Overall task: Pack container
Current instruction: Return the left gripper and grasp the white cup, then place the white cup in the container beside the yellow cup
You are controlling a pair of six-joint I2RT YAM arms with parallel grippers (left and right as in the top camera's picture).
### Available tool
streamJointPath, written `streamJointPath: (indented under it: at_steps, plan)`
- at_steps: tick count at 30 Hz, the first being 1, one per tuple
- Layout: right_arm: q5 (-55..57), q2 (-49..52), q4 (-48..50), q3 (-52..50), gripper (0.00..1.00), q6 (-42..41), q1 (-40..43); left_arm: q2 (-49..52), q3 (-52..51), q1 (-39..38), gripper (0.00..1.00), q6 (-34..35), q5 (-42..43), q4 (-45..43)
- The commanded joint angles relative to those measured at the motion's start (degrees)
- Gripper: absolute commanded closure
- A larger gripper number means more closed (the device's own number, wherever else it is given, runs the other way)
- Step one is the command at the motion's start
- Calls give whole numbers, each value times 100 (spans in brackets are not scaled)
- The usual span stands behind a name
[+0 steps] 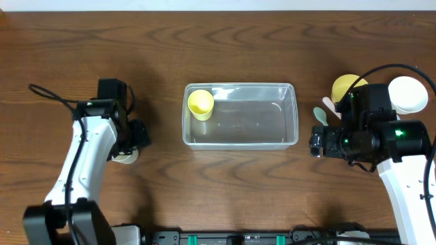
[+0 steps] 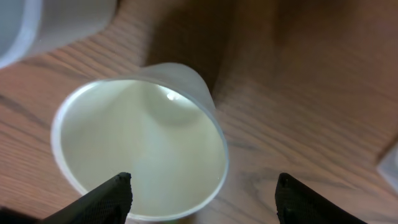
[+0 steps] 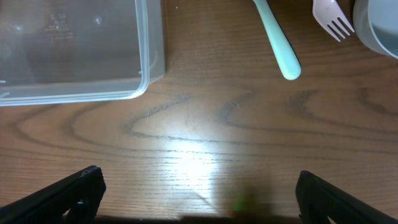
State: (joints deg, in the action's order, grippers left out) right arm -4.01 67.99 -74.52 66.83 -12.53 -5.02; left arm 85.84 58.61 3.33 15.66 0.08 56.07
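The clear rectangular container (image 1: 295, 117) stands mid-table with a yellow cup (image 1: 200, 104) upright in its far left corner. My left gripper (image 1: 131, 144) is open over a white cup (image 1: 126, 158) to the container's left. In the left wrist view the cup (image 2: 143, 143) stands upright; the open jaws (image 2: 202, 199) straddle its right rim, one finger over its inside and the other outside it. My right gripper (image 1: 315, 141) is open and empty to the right of the container. In the right wrist view its jaws (image 3: 199, 199) hang over bare wood near the container's corner (image 3: 155, 56).
At the right stand a yellow bowl (image 1: 346, 86) and a white bowl (image 1: 409, 94), with a teal spoon (image 1: 319, 114) and a pale fork (image 1: 329, 103) beside them. The spoon handle (image 3: 277, 40), fork (image 3: 329, 18) and bowl edge (image 3: 379, 31) show in the right wrist view.
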Motion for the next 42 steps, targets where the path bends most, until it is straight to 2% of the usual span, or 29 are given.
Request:
streamJointPath:
  at_steps: [1, 6, 8, 10, 11, 20, 23, 30, 34, 37, 42]
  plan:
    - [61, 15, -9, 98, 1, 85, 13, 267, -101, 24, 26, -39, 74, -120]
    - [61, 15, -63, 98, 1, 85, 13, 590, -103, 24, 29, -52, 76, -251]
    - [63, 15, -105, 98, 1, 85, 13, 678, -103, 24, 37, -55, 76, -267]
    - [63, 15, -129, 98, 1, 87, 13, 706, -103, 24, 51, -55, 76, -264]
    - [66, 15, -136, 98, 1, 87, 13, 706, -103, 24, 63, -55, 74, -264]
    - [63, 15, -138, 98, 1, 83, 13, 702, -94, 24, 81, -55, 74, -273]
    - [63, 15, -138, 98, 1, 85, 13, 699, -94, 24, 94, -55, 72, -308]
    - [63, 15, -138, 98, 1, 85, 13, 695, -35, 22, 94, -57, 74, -302]
    - [63, 15, -138, 98, 1, 85, 13, 599, 334, -103, 94, -55, 81, 90]
    - [63, 15, -136, 98, 1, 85, 13, 389, 922, -404, 94, -55, 81, 673]
    - [63, 15, -133, 98, 1, 83, 13, -96, 2216, -1436, 94, -57, 79, 1414]
